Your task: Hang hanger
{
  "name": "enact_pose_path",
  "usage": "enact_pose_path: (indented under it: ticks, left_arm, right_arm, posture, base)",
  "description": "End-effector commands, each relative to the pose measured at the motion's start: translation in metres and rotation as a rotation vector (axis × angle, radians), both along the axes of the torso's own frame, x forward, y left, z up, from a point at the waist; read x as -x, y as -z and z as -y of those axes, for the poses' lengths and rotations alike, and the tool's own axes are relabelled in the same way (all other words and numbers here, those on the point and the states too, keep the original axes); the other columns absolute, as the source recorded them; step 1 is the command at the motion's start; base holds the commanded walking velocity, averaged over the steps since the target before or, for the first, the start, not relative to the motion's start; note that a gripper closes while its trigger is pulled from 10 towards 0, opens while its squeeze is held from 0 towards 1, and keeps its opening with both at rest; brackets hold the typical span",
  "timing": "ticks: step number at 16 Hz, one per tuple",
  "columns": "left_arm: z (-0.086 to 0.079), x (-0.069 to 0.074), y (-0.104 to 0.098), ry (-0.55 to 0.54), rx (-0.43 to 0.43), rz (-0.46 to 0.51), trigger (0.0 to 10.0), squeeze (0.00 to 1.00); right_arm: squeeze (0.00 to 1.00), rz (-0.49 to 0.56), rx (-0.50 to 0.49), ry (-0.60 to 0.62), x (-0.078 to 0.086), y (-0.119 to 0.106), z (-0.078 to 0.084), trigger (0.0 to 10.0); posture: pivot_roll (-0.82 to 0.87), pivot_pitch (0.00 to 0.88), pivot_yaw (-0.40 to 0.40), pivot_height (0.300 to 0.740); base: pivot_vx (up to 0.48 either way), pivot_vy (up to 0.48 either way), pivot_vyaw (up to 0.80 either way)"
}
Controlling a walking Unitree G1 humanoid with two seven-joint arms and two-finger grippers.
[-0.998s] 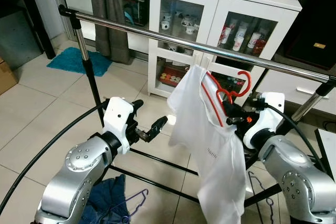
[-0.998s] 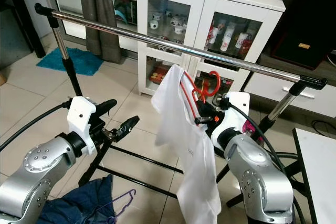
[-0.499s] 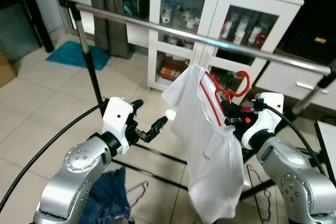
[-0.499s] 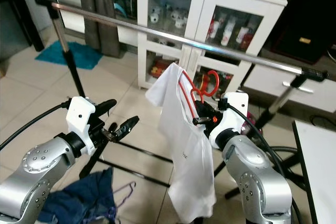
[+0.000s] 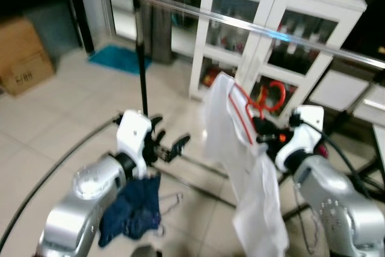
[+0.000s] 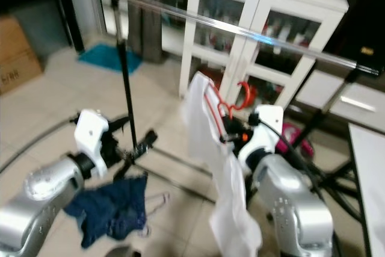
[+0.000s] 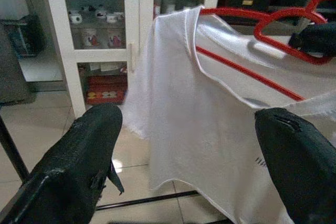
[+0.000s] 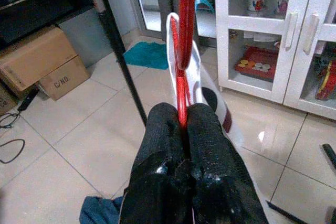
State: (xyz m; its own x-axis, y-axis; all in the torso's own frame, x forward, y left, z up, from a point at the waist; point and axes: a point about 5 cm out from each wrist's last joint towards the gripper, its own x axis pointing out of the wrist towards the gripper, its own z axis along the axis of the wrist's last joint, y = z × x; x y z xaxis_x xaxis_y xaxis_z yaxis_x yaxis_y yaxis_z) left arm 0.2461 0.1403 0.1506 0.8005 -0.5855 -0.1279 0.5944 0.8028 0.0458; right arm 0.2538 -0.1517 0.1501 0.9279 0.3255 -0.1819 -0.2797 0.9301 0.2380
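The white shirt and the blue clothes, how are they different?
The white shirt hangs on a red hanger held by the right gripper; the blue clothes lie crumpled on the floor. The shirt is pale and long, the blue clothes dark and bunched. Both are below the rail.

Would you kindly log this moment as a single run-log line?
right gripper: shut on red hanger | white shirt: on hanger | rail: hanger not yet hooked | left gripper: open

A red hanger (image 5: 264,102) is seen inside a white shirt (image 5: 249,173). A dark blue garment (image 5: 132,209) is seen on beige tiles (image 5: 42,124).
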Motion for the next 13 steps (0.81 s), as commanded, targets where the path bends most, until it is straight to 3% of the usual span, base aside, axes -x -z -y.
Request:
enact_pose_path:
  ticks: [1, 6, 8, 9, 10, 13]
  left_arm:
    - [0.004, 0.002, -0.001, 0.016, 0.008, 0.003, 10.0, 0.00]
    - [0.006, 0.003, -0.001, 0.017, 0.010, 0.003, 10.0, 0.00]
    - [0.007, 0.003, -0.001, 0.022, -0.018, 0.006, 10.0, 0.00]
    - [0.009, 0.000, -0.005, 0.013, 0.012, 0.010, 10.0, 0.12]
    - [0.009, -0.002, -0.009, 0.001, 0.047, 0.014, 10.0, 1.00]
    - [0.013, -0.008, -0.028, 0.047, 0.067, 0.077, 10.0, 1.00]
  right_arm:
    - [0.00, 0.017, 0.016, 0.014, 0.002, -0.004, 0.006, 0.0]
    - [0.00, 0.020, 0.020, -0.021, 0.001, -0.006, 0.004, 0.0]
    - [0.00, 0.023, 0.026, -0.040, 0.001, -0.006, 0.004, 0.0]
    - [0.00, 0.033, 0.030, -0.050, 0.000, -0.010, 0.005, 0.0]
    - [0.00, 0.040, 0.032, -0.062, -0.001, -0.012, 0.006, 0.0]
    - [0.00, 0.076, 0.045, -0.182, -0.003, -0.020, 0.000, 0.0]
  posture:
    - [-0.01, 0.000, -0.101, 0.740]
    - [-0.01, 0.000, -0.111, 0.740]
    - [-0.02, 0.000, -0.115, 0.740]
    - [-0.02, 0.000, -0.119, 0.740]
    - [-0.02, 0.000, -0.117, 0.740]
    - [-0.02, 0.000, -0.117, 0.740]
  base:
    - [-0.277, 0.000, 0.00]
    - [-0.270, 0.000, 0.00]
    - [0.000, 0.000, 0.00]
    - [0.000, 0.000, 0.00]
    - [0.000, 0.000, 0.00]
    - [0.000, 0.000, 0.00]
